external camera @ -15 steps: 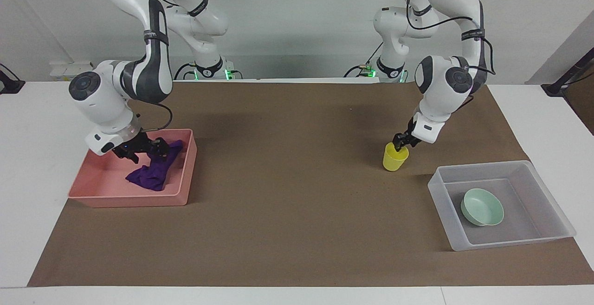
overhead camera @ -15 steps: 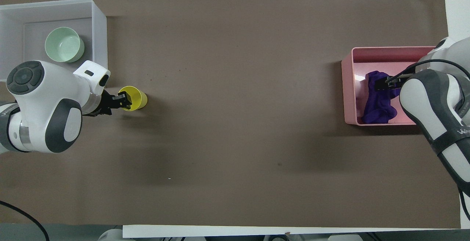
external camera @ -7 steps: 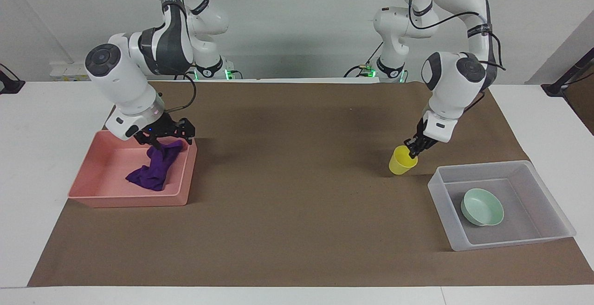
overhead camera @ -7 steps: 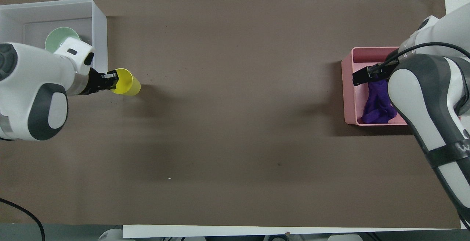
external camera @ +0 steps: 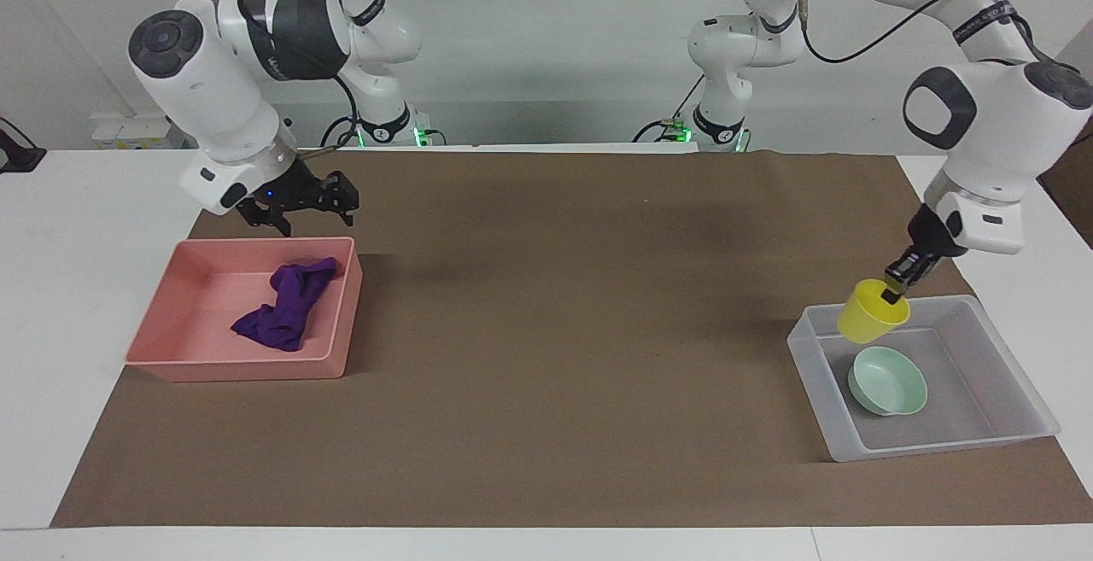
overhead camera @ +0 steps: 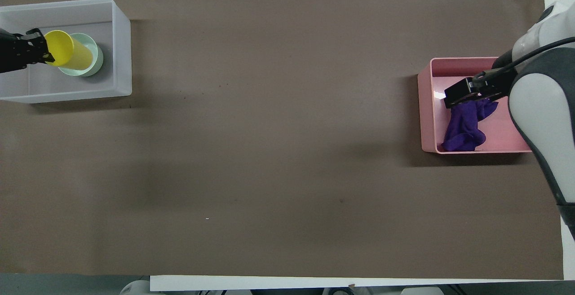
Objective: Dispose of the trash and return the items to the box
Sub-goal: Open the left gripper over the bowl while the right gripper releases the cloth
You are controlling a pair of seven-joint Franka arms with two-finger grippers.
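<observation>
Two arms share the job, and we take them from the robots' side outward.

Nearest the robots, the right gripper (external camera: 303,213) hangs in the air over the inner end of the pink tray (external camera: 239,369). Its jaws are spread wide and hold nothing. We judge its part done, since the trash it would carry already lies below it.

The purple rag (external camera: 286,305) lies crumpled on the tray floor, at the end nearer the middle of the surface (external camera: 546,330). It touches no gripper. The tray sits toward the right arm's end.

Toward the left arm's end, the left gripper (external camera: 897,283) has its jaws closed on the rim of the yellow cup (external camera: 871,313). One finger appears to be inside the mouth and one outside. That rim pinch leaves the cup hanging tilted, with its base swung away from the gripper. It is held clear of the clear tub (external camera: 939,450), over the tub's robot-side part.

Farthest out, the mint-green bowl (external camera: 888,382) rests on the tub floor. From overhead the cup overlaps it. We would lower the cup beside the bowl, not onto it, so that it does not tip when let go.
</observation>
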